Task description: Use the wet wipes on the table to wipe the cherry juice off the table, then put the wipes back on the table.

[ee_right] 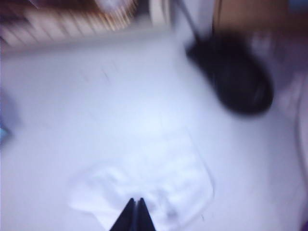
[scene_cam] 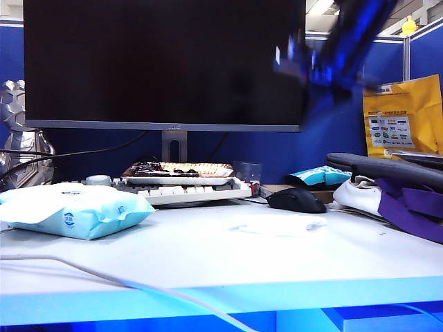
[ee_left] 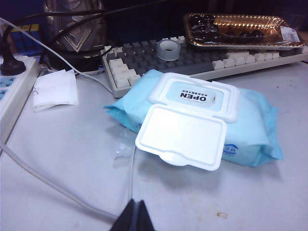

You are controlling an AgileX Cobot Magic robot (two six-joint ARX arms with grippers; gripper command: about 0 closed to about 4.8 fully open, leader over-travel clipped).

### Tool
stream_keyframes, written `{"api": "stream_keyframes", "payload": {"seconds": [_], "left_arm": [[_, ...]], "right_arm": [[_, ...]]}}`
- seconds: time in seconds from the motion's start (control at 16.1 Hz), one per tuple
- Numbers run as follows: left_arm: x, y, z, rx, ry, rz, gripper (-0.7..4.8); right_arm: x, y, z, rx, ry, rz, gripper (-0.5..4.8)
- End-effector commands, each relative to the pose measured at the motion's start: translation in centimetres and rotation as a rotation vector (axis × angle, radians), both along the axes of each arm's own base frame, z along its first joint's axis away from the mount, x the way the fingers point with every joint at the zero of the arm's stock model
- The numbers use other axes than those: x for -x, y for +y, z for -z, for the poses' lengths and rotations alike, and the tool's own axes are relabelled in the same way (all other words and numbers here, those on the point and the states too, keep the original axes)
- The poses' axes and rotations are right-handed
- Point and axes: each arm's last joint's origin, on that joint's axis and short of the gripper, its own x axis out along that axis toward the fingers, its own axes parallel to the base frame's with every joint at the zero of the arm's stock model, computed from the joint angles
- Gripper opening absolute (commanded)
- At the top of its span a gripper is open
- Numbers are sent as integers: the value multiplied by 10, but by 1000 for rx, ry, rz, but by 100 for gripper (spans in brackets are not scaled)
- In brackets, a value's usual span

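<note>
Left pincer (ee_left: 135,215): pressed together, empty, low over the table's (scene_cam: 208,270) left part, facing the wipes pack (ee_left: 202,120).
Wipes pack: puffy light-blue pack on the table's left side, its lid flipped open in the left wrist view; the exterior view (scene_cam: 73,207) shows it from the side.
Wet wipes (scene_cam: 277,225): one thin white sheet lying flat on the table right of centre, just in front of the black mouse (scene_cam: 296,200); long axis roughly left to right.
Right pincer (ee_right: 135,211): tips pressed together, holding nothing, above the sheet (ee_right: 149,192) and apart from it.
Key relation: the sheet lies below the right pincer; the right arm (scene_cam: 339,48), a blur high at the exterior view's right, is judged much the nearer.
Views: only the right wrist view shows pincer and sheet together; cherry juice cannot be made out in any view.
</note>
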Motion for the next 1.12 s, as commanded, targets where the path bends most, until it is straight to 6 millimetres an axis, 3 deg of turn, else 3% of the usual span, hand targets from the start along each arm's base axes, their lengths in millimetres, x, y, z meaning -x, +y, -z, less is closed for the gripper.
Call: {"api": "stream_keyframes", "payload": {"seconds": [0.06, 0.31, 0.44, 0.5, 0.81, 1.12], "left_arm": [[0, 0, 1, -4, 9, 3, -5], [0, 0, 1, -4, 9, 4, -5], [0, 0, 1, -4, 9, 4, -5], [0, 0, 1, -4, 9, 4, -5], [0, 0, 1, -4, 9, 4, -5], [0, 0, 1, -4, 9, 4, -5]], "right_arm": [[-16, 6, 38, 33, 104, 1, -6], [-26, 13, 73, -44, 230, -91, 0], [-24, 14, 79, -61, 273, -118, 130], [-23, 16, 79, -48, 276, -136, 146], [-19, 25, 83, 14, 279, -181, 149], [-30, 29, 103, 47, 256, -158, 150]]}}
